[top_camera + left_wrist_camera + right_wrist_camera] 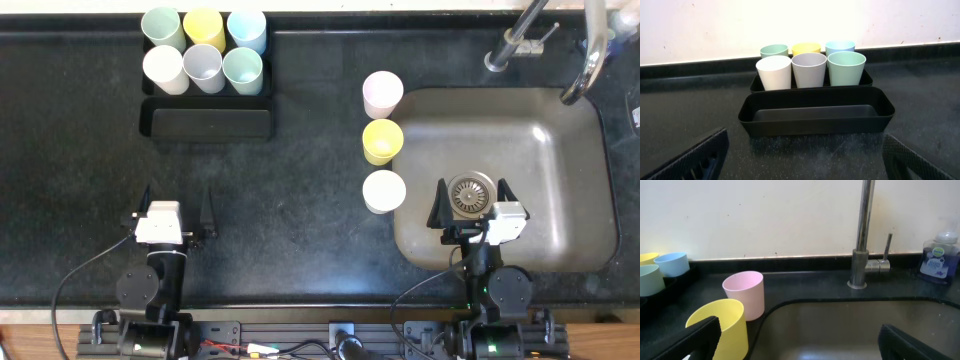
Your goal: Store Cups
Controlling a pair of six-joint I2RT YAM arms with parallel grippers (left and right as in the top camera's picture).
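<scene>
left, right jaws apart, empty | three cups point(383, 141) beside sink point(545, 160) | bottle point(938, 256) label illegible

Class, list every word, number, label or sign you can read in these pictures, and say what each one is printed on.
Soap bottle label, beside the tap: print is there, but too small and blurred to read.
Pink cup, yellow cup and white cup by the sink, the six cups in the rear tray, and the empty front tray: no text or marks visible.
</scene>
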